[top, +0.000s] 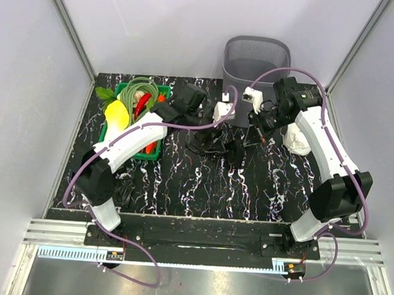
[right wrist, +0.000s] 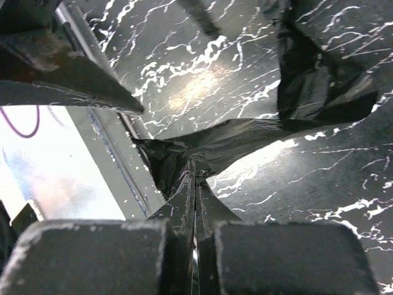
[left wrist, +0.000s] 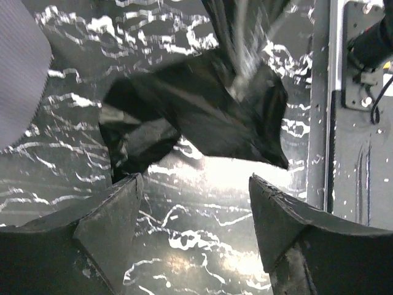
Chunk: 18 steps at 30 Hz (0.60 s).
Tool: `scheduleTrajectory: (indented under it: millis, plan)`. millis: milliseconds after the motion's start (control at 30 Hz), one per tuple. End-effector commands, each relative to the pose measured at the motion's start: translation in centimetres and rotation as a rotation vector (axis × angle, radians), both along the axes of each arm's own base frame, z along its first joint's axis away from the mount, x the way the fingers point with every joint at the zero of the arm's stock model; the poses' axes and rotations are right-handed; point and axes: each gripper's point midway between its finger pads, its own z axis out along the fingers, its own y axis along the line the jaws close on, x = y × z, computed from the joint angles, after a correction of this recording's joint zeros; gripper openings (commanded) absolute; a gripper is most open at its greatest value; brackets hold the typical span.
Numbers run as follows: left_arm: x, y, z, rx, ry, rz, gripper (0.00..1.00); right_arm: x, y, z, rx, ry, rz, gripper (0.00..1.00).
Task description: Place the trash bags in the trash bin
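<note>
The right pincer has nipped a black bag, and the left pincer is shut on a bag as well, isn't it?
Not quite. The right pincer is indeed closed on a black bag, but the left pincer is open, not shut. The left wrist view shows its fingers standing well apart with nothing gripped between them.

No text, brand or number can be read in any view. Small orange-and-black sticker on the black base plate by the left arm: print too small to read. Similar orange tag by the right arm's base: also illegible. Pale strip with fine tick marks along the near rail: no figures legible.
</note>
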Motion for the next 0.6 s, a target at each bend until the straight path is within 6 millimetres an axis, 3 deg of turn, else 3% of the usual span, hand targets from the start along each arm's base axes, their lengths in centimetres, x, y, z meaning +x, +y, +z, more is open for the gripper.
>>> scheduleTrajectory:
  millis: [0,233,567]
  plan:
    - [0.2,-2.6,5.7,-0.152,-0.018,-0.080,0.76,-2.6,0.6,1.9,0.044,0.024,0.077,0.00]
    - [-1.3,-3.1,7.1,-0.179,0.049,-0.088,0.85,-1.5,1.1,2.4,0.061,0.027,-0.008,0.00]
    - [-4.0,-4.2,5.0,-0.146,0.122,-0.119,0.86,-0.4,1.6,3.3,0.092,0.008,-0.061,0.00]
